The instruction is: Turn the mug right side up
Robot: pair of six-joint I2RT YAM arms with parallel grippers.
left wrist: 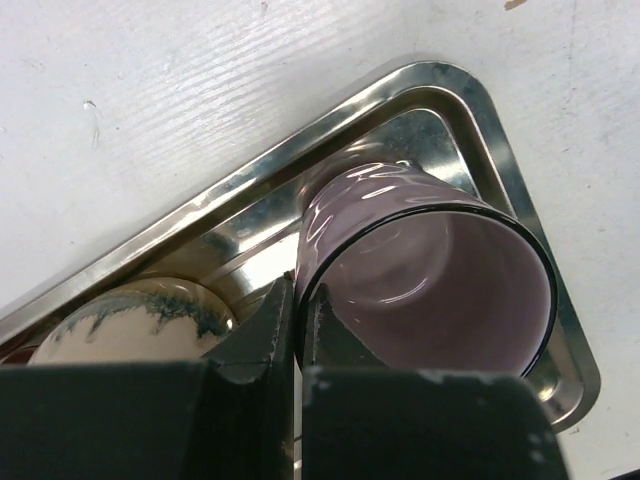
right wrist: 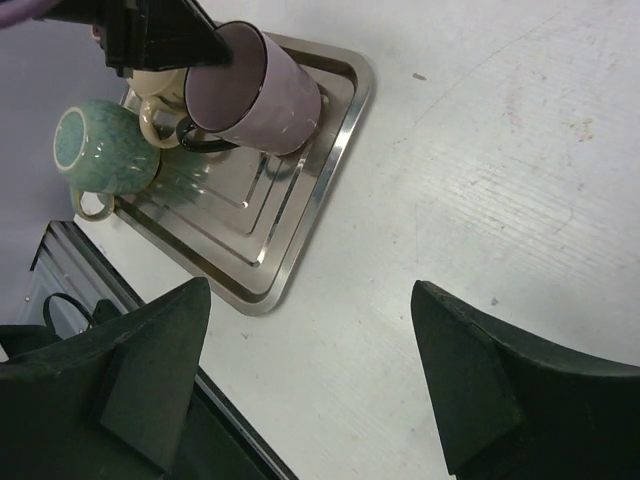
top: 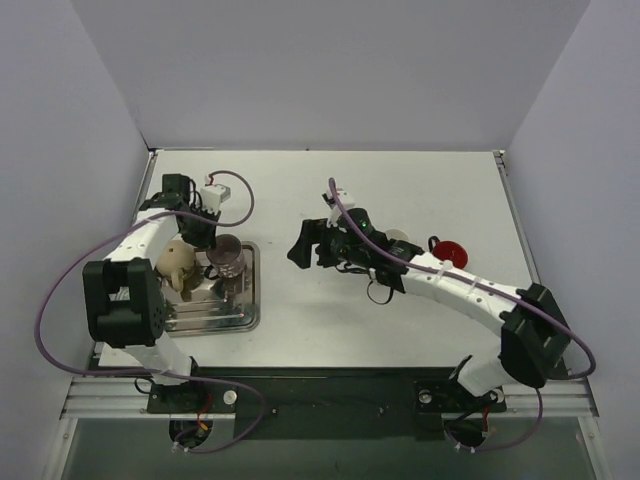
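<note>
The purple mug [top: 227, 257] [left wrist: 430, 270] [right wrist: 255, 90] is tilted over the steel tray [top: 250, 300] [left wrist: 450, 85] [right wrist: 300, 230], its open mouth turned toward my left gripper. My left gripper [top: 212, 240] [left wrist: 297, 300] is shut on the mug's rim, one finger inside and one outside. Whether the mug's base touches the tray I cannot tell. My right gripper [top: 303, 245] [right wrist: 310, 290] hangs open over the bare table to the right of the tray, with nothing between its fingers.
A beige mug [top: 178, 265] [left wrist: 130, 320] [right wrist: 155, 115] sits in the tray beside the purple one, and a green mug [right wrist: 100, 150] lies next to it. A red object [top: 449, 250] rests on the table behind the right arm.
</note>
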